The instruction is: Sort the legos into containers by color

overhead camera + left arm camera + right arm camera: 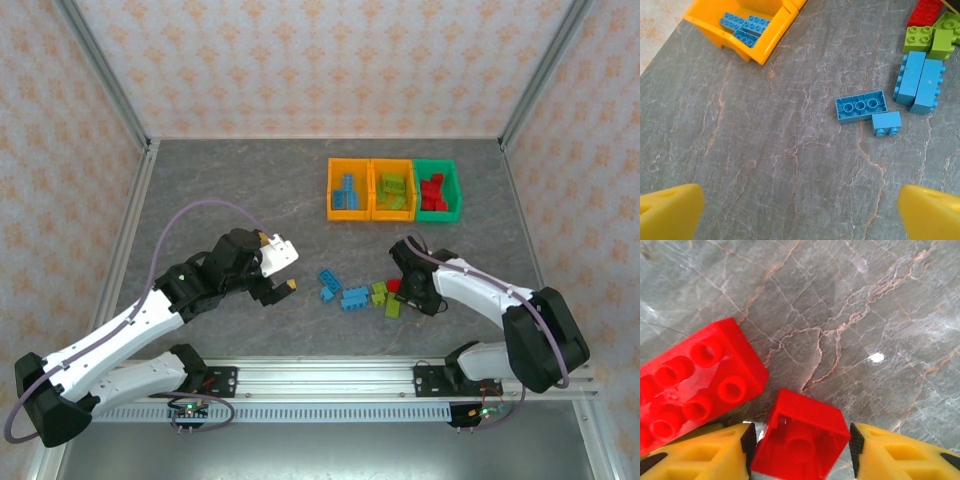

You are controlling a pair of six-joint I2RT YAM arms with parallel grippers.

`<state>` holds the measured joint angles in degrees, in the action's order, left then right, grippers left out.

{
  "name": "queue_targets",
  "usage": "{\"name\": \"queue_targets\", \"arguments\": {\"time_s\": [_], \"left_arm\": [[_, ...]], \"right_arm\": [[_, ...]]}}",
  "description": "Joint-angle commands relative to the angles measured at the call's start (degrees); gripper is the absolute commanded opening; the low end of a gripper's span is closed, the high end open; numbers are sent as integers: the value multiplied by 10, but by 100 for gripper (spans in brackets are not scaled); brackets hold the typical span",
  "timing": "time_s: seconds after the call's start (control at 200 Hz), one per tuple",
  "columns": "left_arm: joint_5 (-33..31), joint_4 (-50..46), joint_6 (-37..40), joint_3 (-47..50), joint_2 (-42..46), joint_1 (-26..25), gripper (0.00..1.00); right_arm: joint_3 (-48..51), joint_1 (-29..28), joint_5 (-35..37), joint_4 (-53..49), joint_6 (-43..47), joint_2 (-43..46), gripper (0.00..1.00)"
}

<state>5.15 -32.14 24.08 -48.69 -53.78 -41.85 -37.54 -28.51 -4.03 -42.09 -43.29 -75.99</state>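
right gripper [802, 460] is closing on a small red brick [801, 427] between its pads, likely bound for the green bin [437, 215] holding reds [432, 192]; left gripper [800, 215] gapes wide, blue bricks [861, 106] ahead.

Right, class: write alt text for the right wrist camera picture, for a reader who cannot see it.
A small red brick sits between the two yellow fingers of the right hand. A bigger red brick lies just left of it on the grey marbled table.

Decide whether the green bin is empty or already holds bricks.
Not empty: several red legos lie inside the green bin.
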Motion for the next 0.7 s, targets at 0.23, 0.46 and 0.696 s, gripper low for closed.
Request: {"name": "queue_targets", "arguments": {"time_s": [0.23,0.46,0.696], "left_arm": [[0,-8,1,-4,0,6,100],[2,-7,3,-7,0,7,100],[10,-12,0,-13,-1,7,100]], "right_arm": [[1,-2,44,-12,-25,27,33],[-98,26,124,-15,36,152,30],[-304,175,60,61,158,-48,28]]}}
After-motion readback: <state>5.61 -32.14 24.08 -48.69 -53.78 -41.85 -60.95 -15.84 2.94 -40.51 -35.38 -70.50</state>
